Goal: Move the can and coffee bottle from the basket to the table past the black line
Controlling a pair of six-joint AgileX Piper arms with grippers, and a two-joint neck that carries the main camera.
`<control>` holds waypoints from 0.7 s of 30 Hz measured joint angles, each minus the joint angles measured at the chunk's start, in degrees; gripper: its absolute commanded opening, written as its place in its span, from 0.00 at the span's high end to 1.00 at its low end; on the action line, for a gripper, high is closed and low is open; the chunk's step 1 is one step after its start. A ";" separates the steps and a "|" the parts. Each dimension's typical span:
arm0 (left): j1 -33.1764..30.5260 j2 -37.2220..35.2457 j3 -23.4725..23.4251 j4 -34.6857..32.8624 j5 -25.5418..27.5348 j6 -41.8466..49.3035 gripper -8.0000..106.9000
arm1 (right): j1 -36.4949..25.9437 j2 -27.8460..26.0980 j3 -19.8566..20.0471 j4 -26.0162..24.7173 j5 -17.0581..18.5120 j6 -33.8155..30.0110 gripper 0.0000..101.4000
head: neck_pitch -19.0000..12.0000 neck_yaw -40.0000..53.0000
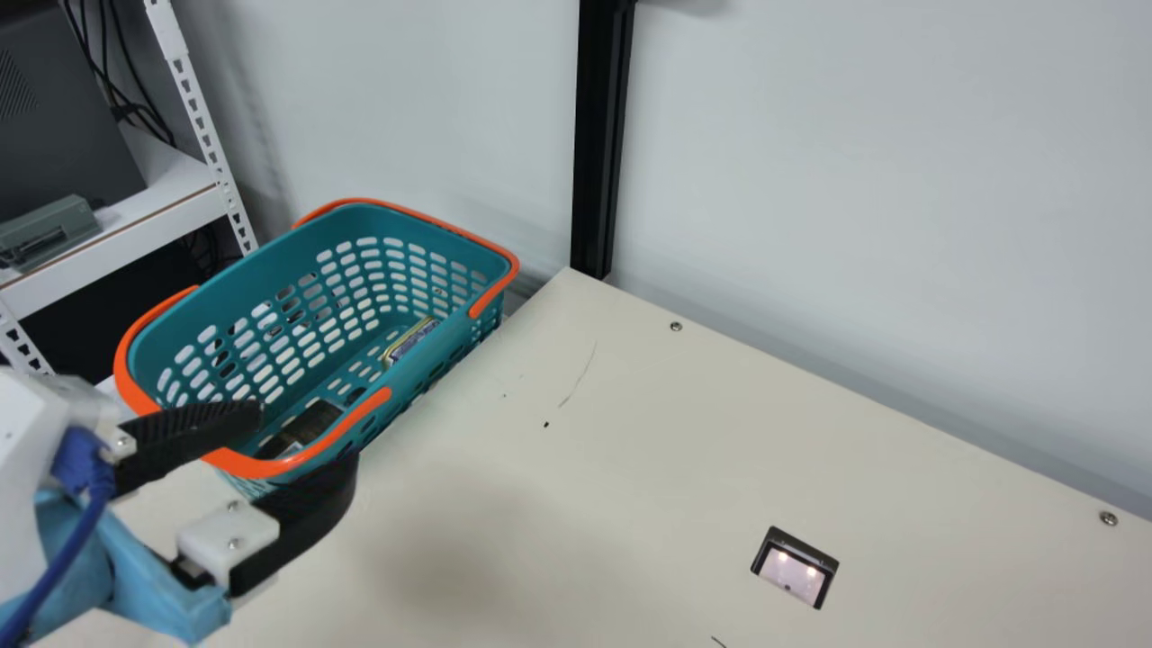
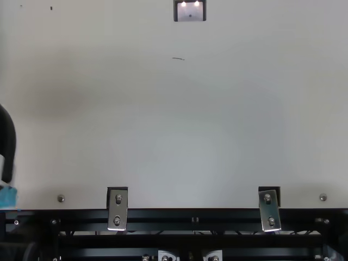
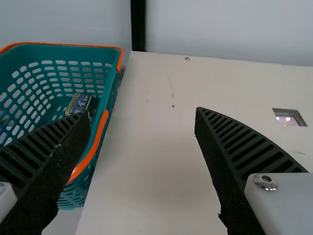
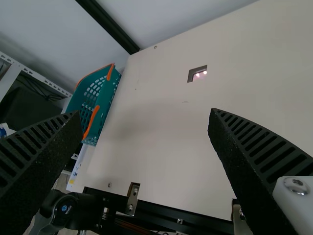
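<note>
Left gripper [image 1: 304,438]: pincer set wide, nothing between the fingers, in the lower left of the main view at the near end of the basket [image 1: 432,371]. Right gripper [image 4: 145,115]: also wide and unloaded.

Task objects: the can [image 1: 410,342] lies low in the basket, against the table-side wall, left of centre in the main view. A dark object [image 1: 301,427] lies at the near end; it may be the coffee bottle, but its identity cannot be confirmed.

Fault risks:
- Rim strike. The basket is deep and a widely set pincer may catch the orange handle [image 1: 243,466] on descent, tipping or dragging the basket.
- Missed grip. The can sits close to the wall, leaving little room for the outer finger; it may roll or be pinched off-centre.
- Snag on lift-out. A load raised too little could hit the rim and drop.
- Short placement. A short black mark [image 2: 178,58] shows in the upper middle of the top view; whether it is the black line cannot be determined.

Surroundings: white shelf [image 1: 135,236] at left, black post [image 1: 601,135] at upper centre and wall [image 1: 855,225] behind limit far-side clearance. The rectangular cutout [image 1: 792,576] at lower right could unseat an object set on its edge.
</note>
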 measured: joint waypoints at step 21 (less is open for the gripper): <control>15.15 24.95 -14.35 3.36 -11.45 -4.57 0.15 | 0.00 0.00 0.00 0.00 0.00 0.00 0.00 | 0.00 0.00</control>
